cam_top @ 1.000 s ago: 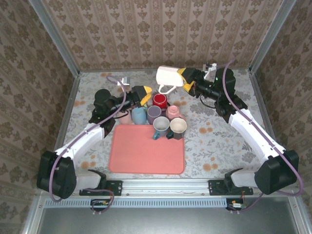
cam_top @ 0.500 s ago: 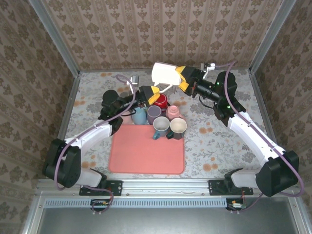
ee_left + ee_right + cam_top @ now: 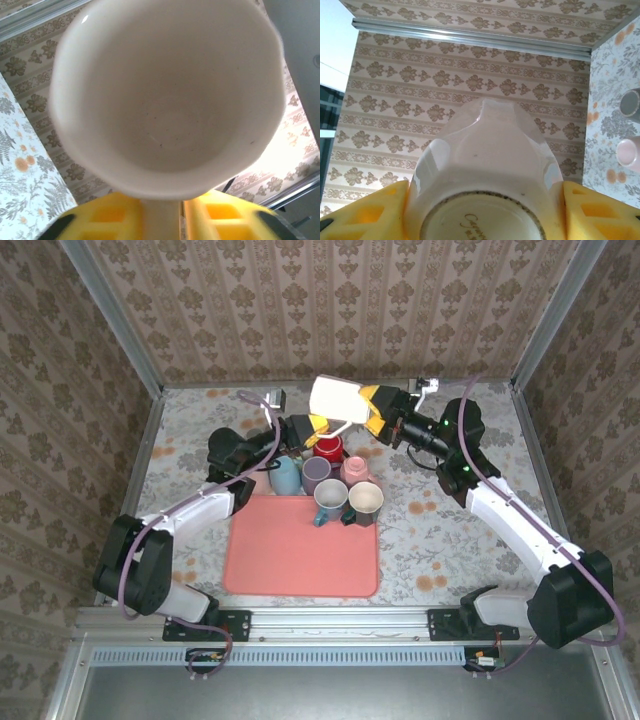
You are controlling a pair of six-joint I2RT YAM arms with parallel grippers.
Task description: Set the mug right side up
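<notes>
The white mug [image 3: 335, 398] hangs in the air above the cluster of cups, lying on its side with its mouth toward the left arm. My right gripper [image 3: 372, 410] is shut on its body near the base; the right wrist view shows the mug [image 3: 485, 165] from below, its stamped base nearest and yellow fingers [image 3: 370, 212] on both sides. My left gripper [image 3: 318, 424] reaches up from the left and is shut on the mug's handle [image 3: 161, 220]. The left wrist view looks straight into the mug's hollow inside [image 3: 165, 100].
Below the mug stand a red cup [image 3: 328, 447], a blue one [image 3: 286, 476], a purple one [image 3: 316, 472], a pink one [image 3: 355, 470] and two more [image 3: 329, 498] at the far edge of a pink tray [image 3: 300, 550]. Patterned walls enclose the table.
My left gripper rose to the right, reached the handle and shut on it. My right gripper carried the mug a little to the left.
</notes>
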